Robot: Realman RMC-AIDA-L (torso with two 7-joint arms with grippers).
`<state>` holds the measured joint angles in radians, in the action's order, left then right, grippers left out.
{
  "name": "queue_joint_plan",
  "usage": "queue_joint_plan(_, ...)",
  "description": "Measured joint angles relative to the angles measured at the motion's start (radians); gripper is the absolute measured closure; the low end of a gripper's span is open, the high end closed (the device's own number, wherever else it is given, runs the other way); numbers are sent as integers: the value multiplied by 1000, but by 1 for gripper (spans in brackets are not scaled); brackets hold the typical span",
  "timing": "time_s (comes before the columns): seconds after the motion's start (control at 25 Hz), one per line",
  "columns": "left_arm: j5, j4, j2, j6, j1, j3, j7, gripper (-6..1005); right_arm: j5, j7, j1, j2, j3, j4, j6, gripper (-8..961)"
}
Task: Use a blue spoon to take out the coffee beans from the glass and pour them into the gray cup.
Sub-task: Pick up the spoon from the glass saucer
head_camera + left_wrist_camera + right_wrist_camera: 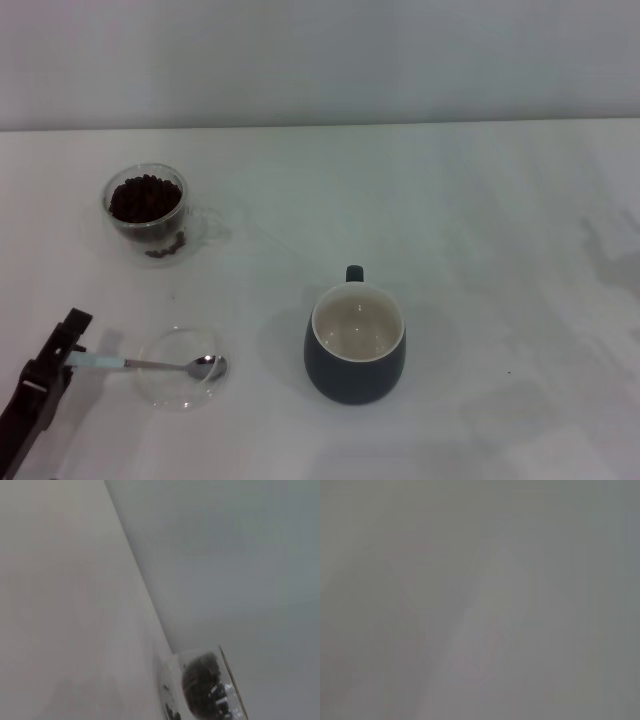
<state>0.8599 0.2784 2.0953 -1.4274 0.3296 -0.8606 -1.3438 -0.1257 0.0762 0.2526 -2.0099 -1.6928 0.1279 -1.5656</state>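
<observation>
1. Spoon: the blue spoon [165, 365] lies with its bowl in a shallow clear dish [180, 382], handle end between the left gripper [72, 356] fingers, which are open.
2. It looks light, stiff and slippery; the pale handle is the place to grip.
3. Right gripper is unseen.

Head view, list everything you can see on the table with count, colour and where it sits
glass: one, clear, far left of the table.
coffee beans: many, dark brown, filling the glass.
gray cup: one, dark gray with cream inside, empty, near centre, handle pointing away.
shallow dish: one, clear, near left.
blue spoon: one, metal bowl resting in the dish, pale blue handle pointing left.
table: one, white.
left gripper: one, black, near left edge, at the spoon's handle end.
Right gripper: not in view.
</observation>
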Motion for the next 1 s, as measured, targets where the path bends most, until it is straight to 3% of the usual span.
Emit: queue_joint_plan(1.0,41,-2,4,-13,20,0,42,382,-1,-24,-2,-1,-11,2,-12,377)
